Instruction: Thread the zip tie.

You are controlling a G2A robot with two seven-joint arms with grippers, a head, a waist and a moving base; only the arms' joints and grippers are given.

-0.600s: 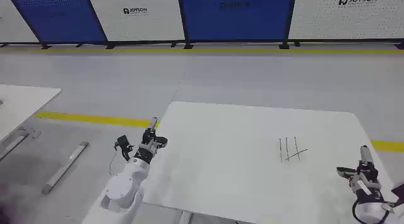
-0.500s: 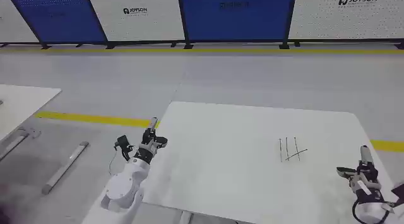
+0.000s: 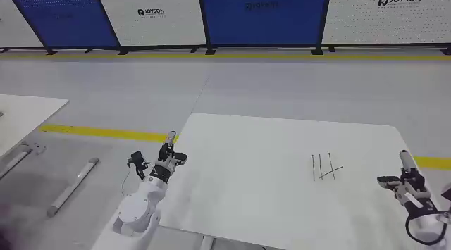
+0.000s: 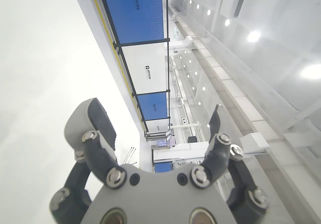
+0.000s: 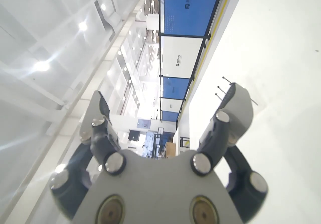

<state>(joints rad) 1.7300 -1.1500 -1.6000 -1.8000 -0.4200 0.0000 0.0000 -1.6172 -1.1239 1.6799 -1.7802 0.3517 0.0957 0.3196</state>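
Observation:
Several thin black zip ties [image 3: 324,167] lie together on the white table [image 3: 268,151], right of its middle, one lying crosswise over the others. My left gripper [image 3: 175,148] hangs at the table's left edge, far from them, open and holding nothing [image 4: 158,119]; the zip ties [image 4: 130,153] show small in the distance beside one finger. My right gripper [image 3: 394,167] is at the table's right edge, a short way from the ties, open and holding nothing [image 5: 168,99]. The zip ties [image 5: 222,88] show just past one of its fingertips [image 5: 234,92].
The table's bare top [image 3: 239,179] stretches between the two arms. Blue and white partition panels [image 3: 261,7] stand far behind, past a yellow floor line [image 3: 106,133]. Another white table [image 3: 21,113] sits off to the left.
My right gripper has shifted slightly to the right and farther back along the table's right edge. The left arm and the zip ties have not moved.

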